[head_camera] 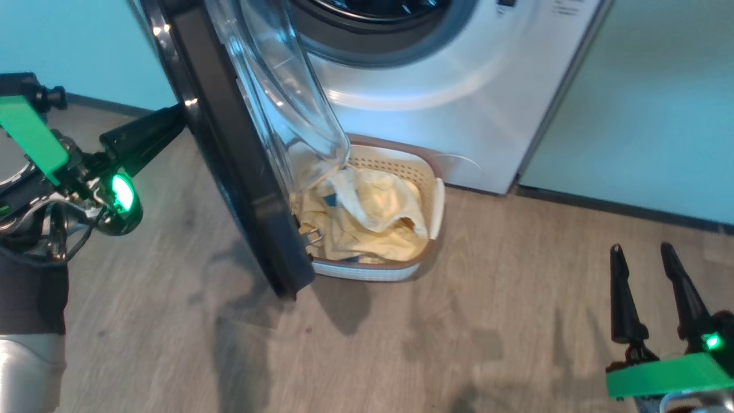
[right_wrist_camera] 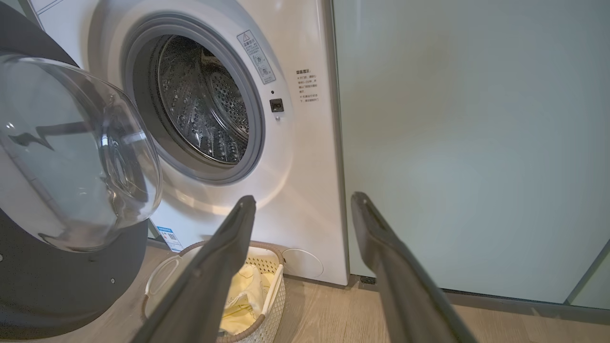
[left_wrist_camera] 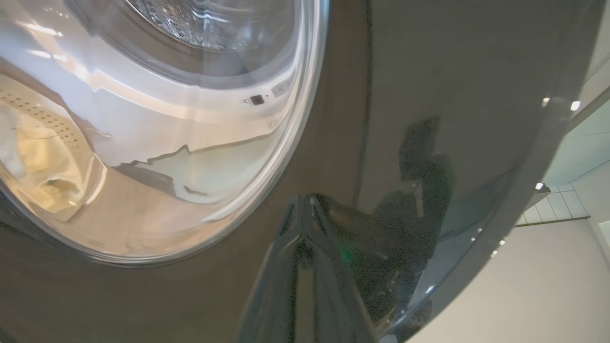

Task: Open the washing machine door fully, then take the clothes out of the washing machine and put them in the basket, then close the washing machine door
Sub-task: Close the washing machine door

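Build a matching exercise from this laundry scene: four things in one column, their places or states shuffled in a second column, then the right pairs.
Column one
1. round black-rimmed glass washing machine door
2. pale yellow clothes
3. left gripper
4. right gripper

Column two
A. open, holding nothing
B. lying in the cream perforated basket
C. standing open, away from the white washing machine
D. shut, tips against the door's black face

Pairs: 1-C, 2-B, 3-D, 4-A

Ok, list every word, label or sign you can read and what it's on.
No text is legible.
The warning-triangle sticker on the washing machine front: print too small.
The printed block beside it: too small.
The blue label low on the front: too small.
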Motion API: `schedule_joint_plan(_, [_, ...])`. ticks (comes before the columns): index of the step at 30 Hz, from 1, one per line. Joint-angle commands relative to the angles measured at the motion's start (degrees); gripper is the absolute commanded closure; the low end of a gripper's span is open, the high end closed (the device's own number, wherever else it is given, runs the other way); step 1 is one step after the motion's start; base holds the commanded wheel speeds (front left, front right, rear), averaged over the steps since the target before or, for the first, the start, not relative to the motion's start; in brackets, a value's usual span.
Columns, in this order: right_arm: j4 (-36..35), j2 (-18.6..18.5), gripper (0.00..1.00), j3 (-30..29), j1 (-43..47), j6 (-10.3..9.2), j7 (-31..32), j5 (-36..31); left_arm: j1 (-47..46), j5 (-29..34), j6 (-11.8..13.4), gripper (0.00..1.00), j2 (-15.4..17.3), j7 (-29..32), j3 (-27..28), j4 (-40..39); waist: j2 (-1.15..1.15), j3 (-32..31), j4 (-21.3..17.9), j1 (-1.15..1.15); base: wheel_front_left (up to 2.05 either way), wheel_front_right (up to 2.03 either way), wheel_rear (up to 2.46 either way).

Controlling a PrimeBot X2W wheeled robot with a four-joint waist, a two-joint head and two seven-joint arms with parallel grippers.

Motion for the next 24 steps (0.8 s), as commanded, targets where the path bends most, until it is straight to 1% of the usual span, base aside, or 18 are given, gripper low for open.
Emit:
schedule_joint_plan(1, [-2.1,-0.1,0.0,1.2,-2.6,-0.16,-0.7,0.4,-1.3,-0.6,0.1,1.0,2.0,0.0,2.2,-2.4,0.0,1.2,-1.8,-0.01,0.0,0.0,0.0])
schedule_joint_plan(7, [-2.2,0.0,0.0,1.3,-3.7,-0.16,-0.7,1.6,-1.5,-0.3,0.7,1.0,1.1,-1.1,2.3,-3.5,0.0,2.3,-5.8,-0.01,0.0,0.0,0.0])
schedule_joint_plan(13, [-2.0,0.0,0.0,1.3,-4.4,-0.16,-0.7,2.4,-2.3,-0.1,0.3,1.0,0.7,-2.2,2.9,-2.7,0.0,2.6,-9.4,-0.01,0.0,0.0,0.0])
schedule_joint_plan(18, [-1.9,0.0,0.0,1.2,-4.3,-0.16,-0.7,2.9,-2.9,0.5,-0.3,1.0,0.3,-2.9,2.8,-1.7,0.0,2.2,-11.4,-0.01,0.0,0.0,0.0])
schedule_joint_plan(24, [-1.6,0.0,0.0,1.5,-4.2,-0.16,-0.7,3.2,-4.1,0.5,-1.2,1.0,-1.0,-3.5,2.6,0.0,0.0,1.7,-12.7,-0.01,0.0,0.0,0.0])
